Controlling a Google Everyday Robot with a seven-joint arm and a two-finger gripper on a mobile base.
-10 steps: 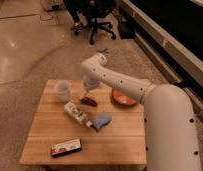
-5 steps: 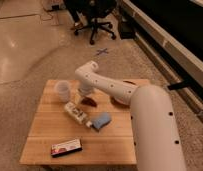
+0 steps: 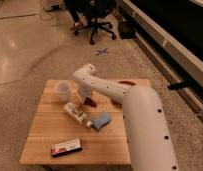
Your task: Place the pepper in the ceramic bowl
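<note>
The small dark red-brown pepper [image 3: 91, 102] lies on the wooden table [image 3: 45, 132] just right of the translucent cup. My gripper [image 3: 86, 97] hangs from the white arm [image 3: 102, 86] directly over the pepper, down at its near-left end. Whether it touches the pepper is hidden. The ceramic bowl is almost fully covered by the arm; only a thin orange-red sliver of it [image 3: 126, 83] shows at the back right of the table.
A translucent white cup [image 3: 62, 91] stands back left. A white bottle [image 3: 77, 114] lies in the middle, a blue sponge-like object [image 3: 101, 120] beside it. A dark flat packet [image 3: 66, 147] lies near the front edge. An office chair [image 3: 97, 15] stands far behind.
The arm has come down and now covers the bowl. The gripper has come down over the pepper. The pepper, cup, bottle and sponge have stayed put.
</note>
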